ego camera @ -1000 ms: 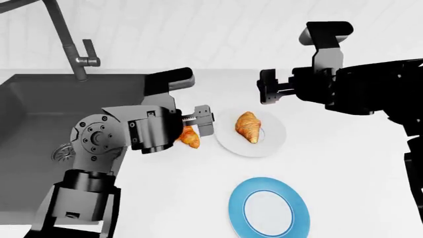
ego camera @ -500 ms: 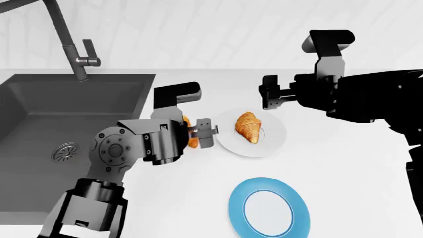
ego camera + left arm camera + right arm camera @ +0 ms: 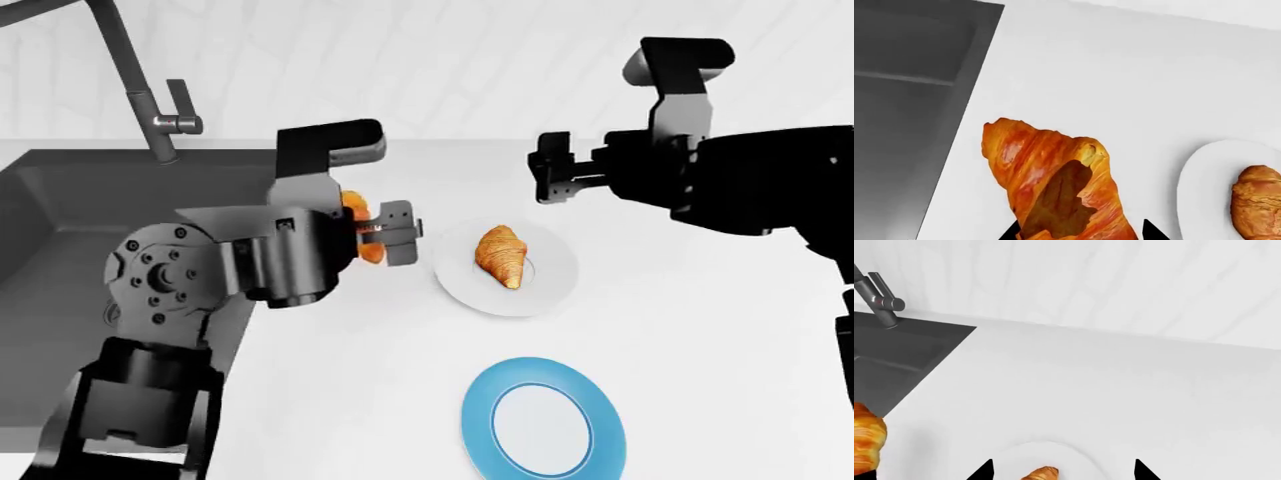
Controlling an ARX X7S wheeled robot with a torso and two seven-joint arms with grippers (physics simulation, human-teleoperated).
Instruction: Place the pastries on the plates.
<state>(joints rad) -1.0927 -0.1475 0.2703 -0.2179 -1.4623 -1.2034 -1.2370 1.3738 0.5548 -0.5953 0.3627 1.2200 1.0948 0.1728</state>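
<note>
We see the left gripper [image 3: 387, 232] pinching one croissant [image 3: 1054, 182] between its fingers, lifted off the white counter [image 3: 694, 330], between the dark sink [image 3: 80, 220] and the white plate [image 3: 547, 285]. The second croissant [image 3: 502, 255] lies on that white plate. The blue-rimmed plate [image 3: 481, 425] sits nearer to us with nothing on it. Our right gripper [image 3: 550, 178] hovers above the counter beyond the white plate, its fingers spread and holding nothing.

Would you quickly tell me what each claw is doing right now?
Left claw: closed on a croissant, lifted off the counter.
Right claw: open, empty, above the white plate.
</note>
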